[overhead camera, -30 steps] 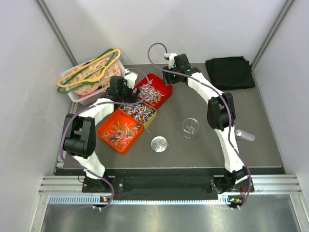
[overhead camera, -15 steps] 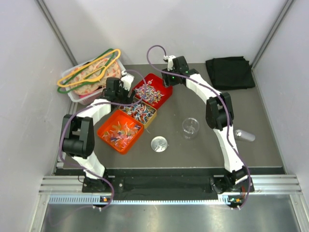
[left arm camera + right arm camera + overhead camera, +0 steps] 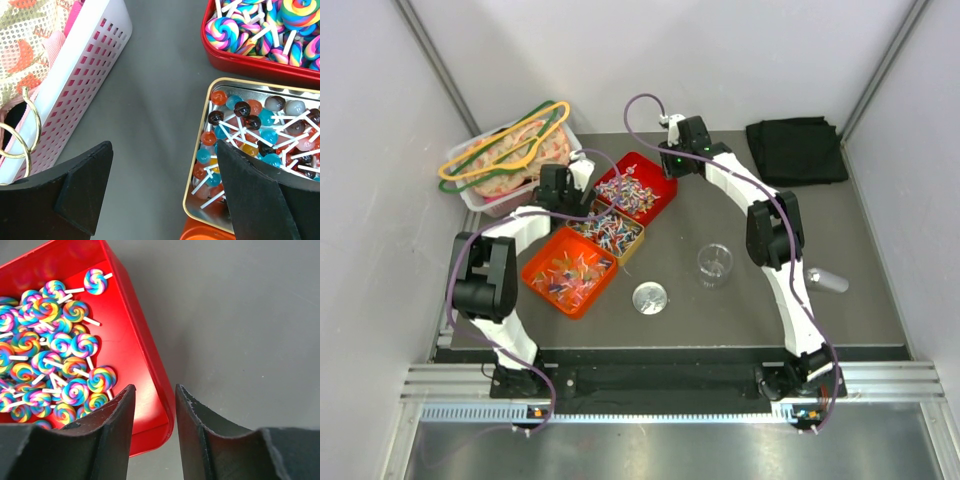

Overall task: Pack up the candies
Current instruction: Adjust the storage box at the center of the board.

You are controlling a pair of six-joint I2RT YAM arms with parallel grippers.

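Left claw (image 3: 160, 150) agape | between white basket (image 3: 95, 55) and tin (image 3: 192, 170) of candies (image 3: 250, 125)

The left arm (image 3: 505, 240) and the right arm (image 3: 782, 262) are built alike, with smooth white link shells joined by bulky black joint housings. A purple cable (image 3: 640, 94) trails along each arm and loops free near the wrist. A small green light (image 3: 666, 156) glows on the right wrist. The left hand (image 3: 164, 150) and right hand (image 3: 155, 388) each carry two matte black, wedge-shaped fingers (image 3: 250, 200).
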